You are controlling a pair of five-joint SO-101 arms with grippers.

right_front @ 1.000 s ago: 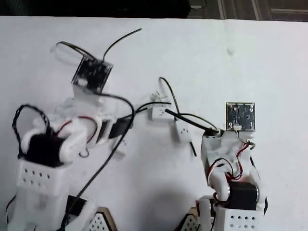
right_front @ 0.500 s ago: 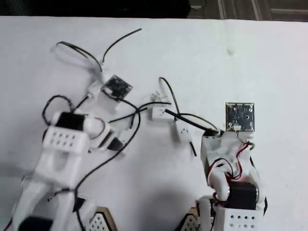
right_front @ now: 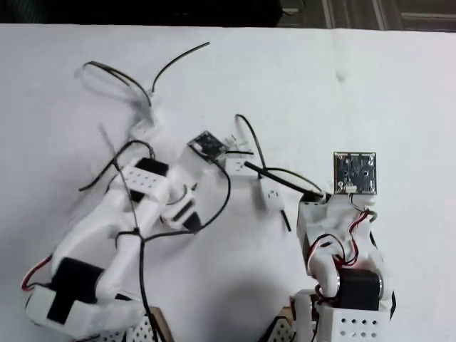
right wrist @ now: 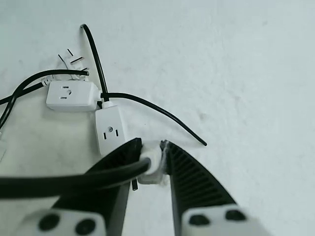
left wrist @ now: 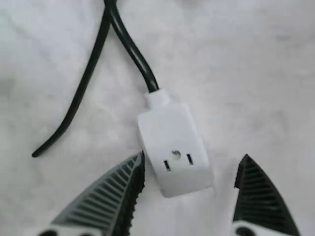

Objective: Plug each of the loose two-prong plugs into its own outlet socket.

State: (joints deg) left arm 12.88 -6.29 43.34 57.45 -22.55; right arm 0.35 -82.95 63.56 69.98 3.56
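Right gripper: clenched on a white plug, its black cord trailing back between the fingers. The prongs are hidden behind the fingers, so confirm their rotation before you push.

Just beyond the tips lies the near socket, slot face toward the camera.

Left gripper: jaws released, one on either side of what is likely the left socket, neither touching it. In the high view that socket sits between 8 and 9 o'clock from the near one.

- Close on its long sides, low on the body, leaving the slot face clear.
- Brace first. Then bring the plug in square to the face, prongs lined with the slots, with a slow straight push.
- Mind the cords crossing between the sockets.

Farthest out, at 11 o'clock on the table, a loose cord curls.
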